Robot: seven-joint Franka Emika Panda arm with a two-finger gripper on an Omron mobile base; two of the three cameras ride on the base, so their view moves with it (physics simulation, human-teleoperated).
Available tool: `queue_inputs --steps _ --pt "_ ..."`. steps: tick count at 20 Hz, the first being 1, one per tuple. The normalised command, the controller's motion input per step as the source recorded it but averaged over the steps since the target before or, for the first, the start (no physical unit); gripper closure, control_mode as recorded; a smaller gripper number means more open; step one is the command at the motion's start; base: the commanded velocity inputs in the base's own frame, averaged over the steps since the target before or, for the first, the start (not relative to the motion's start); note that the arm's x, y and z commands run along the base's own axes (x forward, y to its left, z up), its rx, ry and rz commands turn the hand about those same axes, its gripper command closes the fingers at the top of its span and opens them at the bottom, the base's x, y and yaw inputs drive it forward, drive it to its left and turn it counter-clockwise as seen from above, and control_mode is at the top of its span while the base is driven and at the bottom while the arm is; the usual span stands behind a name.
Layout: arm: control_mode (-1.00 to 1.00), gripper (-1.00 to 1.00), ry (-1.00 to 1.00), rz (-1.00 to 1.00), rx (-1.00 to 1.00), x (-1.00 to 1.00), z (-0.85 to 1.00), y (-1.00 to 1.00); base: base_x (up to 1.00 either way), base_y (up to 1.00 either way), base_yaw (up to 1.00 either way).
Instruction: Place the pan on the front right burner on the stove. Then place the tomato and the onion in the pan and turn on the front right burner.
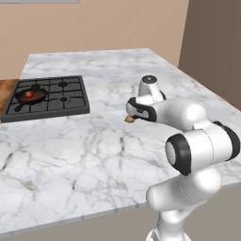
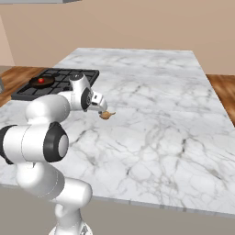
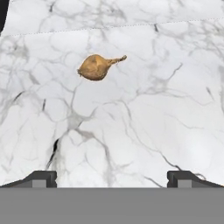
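I had the gripper (image 3: 111,178) hanging over the marble counter (image 2: 174,133) with its fingers spread as wide as they go and nothing between them. The onion (image 3: 97,66) lay on its side on the bare counter ahead of the fingertips, not touching either one, its stem tip pointing away to one side. From my right base camera the onion (image 2: 107,114) sat just beside the hand, partly tucked under it. Off at the far left of the counter stood the stove (image 1: 47,96). The pan (image 1: 31,96) rested on one of its burners, handle angled toward the front edge, and the tomato (image 1: 28,94) was already sitting inside the pan.
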Motion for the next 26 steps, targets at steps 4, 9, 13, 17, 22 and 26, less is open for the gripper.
queue_inputs --steps 4,9,13,17,22,26 --pt "-1.0 -1.0 0.0 0.0 0.0 0.02 -0.09 0.0 0.0 0.0 0.0" --pt "-1.0 -1.0 0.0 0.0 0.0 0.18 -0.11 0.0 0.0 0.0 0.0" --pt "-1.0 -1.0 0.0 0.0 0.0 0.26 -0.1 0.0 0.0 0.0 0.0" --pt "-1.0 -1.0 0.0 0.0 0.0 0.2 -0.09 0.0 0.0 0.0 0.0" --pt "-1.0 -1.0 0.0 -0.02 0.0 0.14 -0.07 0.0 0.0 0.0 0.0" --pt "-1.0 -1.0 0.0 -0.04 0.0 0.04 -0.11 0.0 0.0 0.0 0.0"
